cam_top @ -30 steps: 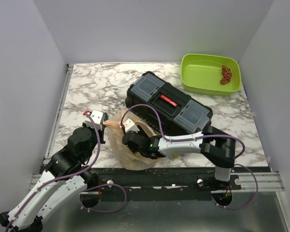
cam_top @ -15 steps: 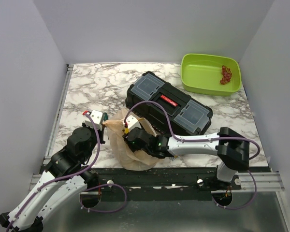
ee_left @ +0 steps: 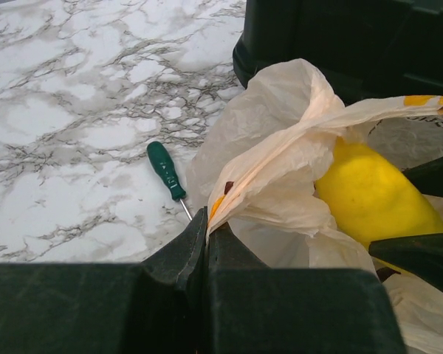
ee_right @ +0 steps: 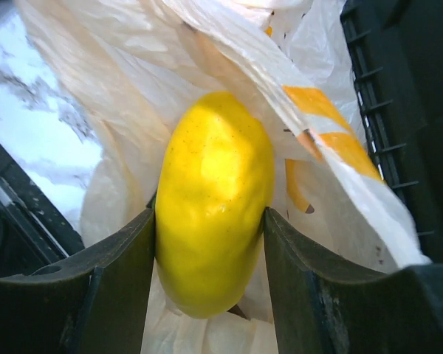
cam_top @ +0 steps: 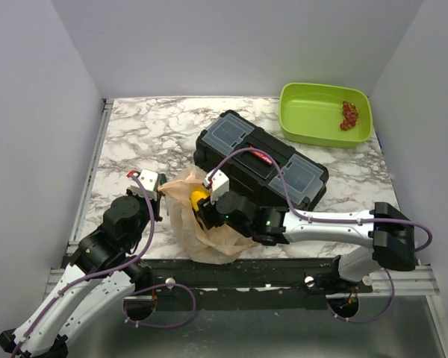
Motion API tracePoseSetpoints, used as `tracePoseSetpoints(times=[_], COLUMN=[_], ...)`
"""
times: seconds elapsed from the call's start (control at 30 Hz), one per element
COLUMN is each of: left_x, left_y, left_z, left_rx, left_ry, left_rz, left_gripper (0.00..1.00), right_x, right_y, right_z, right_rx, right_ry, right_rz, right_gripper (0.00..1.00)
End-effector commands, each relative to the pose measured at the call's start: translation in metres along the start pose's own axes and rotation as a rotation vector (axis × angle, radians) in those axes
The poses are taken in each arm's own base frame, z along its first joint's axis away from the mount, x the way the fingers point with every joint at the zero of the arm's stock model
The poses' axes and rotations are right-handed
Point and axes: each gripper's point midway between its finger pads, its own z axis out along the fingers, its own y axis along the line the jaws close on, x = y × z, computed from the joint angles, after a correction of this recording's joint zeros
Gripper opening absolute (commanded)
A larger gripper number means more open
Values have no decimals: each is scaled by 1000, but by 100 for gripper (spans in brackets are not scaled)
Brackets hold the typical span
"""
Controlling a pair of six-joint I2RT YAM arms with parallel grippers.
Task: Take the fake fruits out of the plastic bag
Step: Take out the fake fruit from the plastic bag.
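Observation:
The tan plastic bag point(cam_top: 209, 227) with orange prints lies at the table's near edge, left of the black toolbox; it also shows in the left wrist view point(ee_left: 280, 140) and the right wrist view point(ee_right: 133, 88). My left gripper point(cam_top: 162, 192) is shut on the bag's edge point(ee_left: 225, 199). My right gripper point(cam_top: 201, 203) is shut on the yellow lemon point(ee_right: 210, 199) at the bag's mouth, its fingers point(ee_right: 303, 280) pressing both sides. The lemon shows yellow from above point(cam_top: 199, 195) and in the left wrist view point(ee_left: 373, 195). The dark plum-like fruits are hidden.
A black toolbox point(cam_top: 260, 160) lies just behind the bag. A green tub point(cam_top: 306, 123) with red grapes point(cam_top: 349, 115) stands at the back right. A small green screwdriver point(ee_left: 166, 169) lies on the marble left of the bag.
My right gripper has moved up and back out of the bag, bringing the yellow lemon into sight at the bag's mouth. The left gripper has held its grip on the bag.

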Motion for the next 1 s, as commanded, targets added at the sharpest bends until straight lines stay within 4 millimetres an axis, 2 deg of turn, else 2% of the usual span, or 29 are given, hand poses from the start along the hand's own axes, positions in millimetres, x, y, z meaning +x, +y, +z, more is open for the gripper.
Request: tracePoseSetpoints(times=[0.0,0.17,0.47,0.53,0.63,0.8,0.97], left_x=[-2,-2,-2,-2,-3,-3,-4], left_y=[-3,-3,-4,-4,-3,-5,-4], left_z=[2,2,2,2,1,2,1], left_rx=[19,19,23,25,23,30,31], left_ry=[-13,-15,-13,-15,-18,-18,-24], left_rz=[4,2,3,3,1,2,-1], left_gripper=[0,0,0,0,0,0,0], right_x=[-34,-68,-145,-153,-154,-154,-175], right_y=[4,6,7,7,14,54,64], right_z=[-14,-34,-82,-86,-80,-77,-68], right_rx=[-38,-82,-142,-150,-177,-395,-423], right_ry=[-103,-190,-409,-438,-440,-478,-554], right_rz=[55,71,120,123,143,209,276], right_gripper=[1,1,1,1,1,1,1])
